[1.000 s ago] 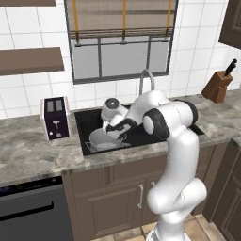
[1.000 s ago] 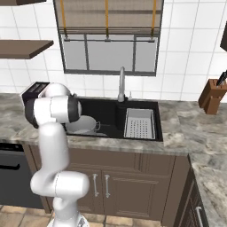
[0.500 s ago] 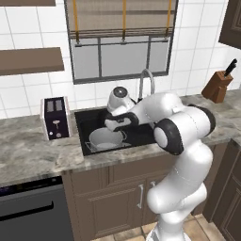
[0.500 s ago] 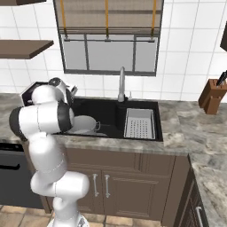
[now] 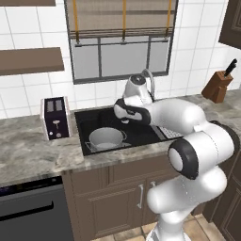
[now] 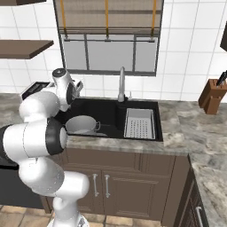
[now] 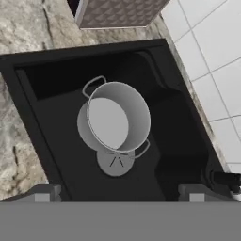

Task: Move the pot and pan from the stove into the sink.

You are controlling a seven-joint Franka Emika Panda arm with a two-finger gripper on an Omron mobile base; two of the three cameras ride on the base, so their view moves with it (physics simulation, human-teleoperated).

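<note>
Cabinet front and dishwasher door [image 5: 28,212] nearest the base, below the front edge of the grey marbled counter [image 5: 28,157]. The sink [image 5: 87,141], a black basin set into that counter, holds the pot [image 5: 107,138] upright in its left part, near the front-left corner; in the hand view the pot [image 7: 117,117] sits just beside the round drain [image 7: 115,162], partly over it, both loop handles free. A perforated rack [image 6: 139,123] lies in the basin's right part. The gripper [image 5: 123,111] hangs above the middle of the basin, clear of the pot and carrying nothing; the hand view shows only the fingertips [image 7: 44,192] at its lower edge, set well apart, so the jaws read as wide. Change noted: a second ago the hand was low inside the basin at the pot; it has since lifted and drawn back toward the rear edge, while the pot has stayed where it lies. Judgement: pot delivered and released, first half of the task done. The pan and the stove remain to be dealt with; the base likely has to drive to reach them. Toaster [image 5: 55,117] on the counter left of the sink; faucet [image 6: 121,84] at the rear edge; knife block [image 6: 212,95] toward the far right corner; tiled wall and window behind.
</note>
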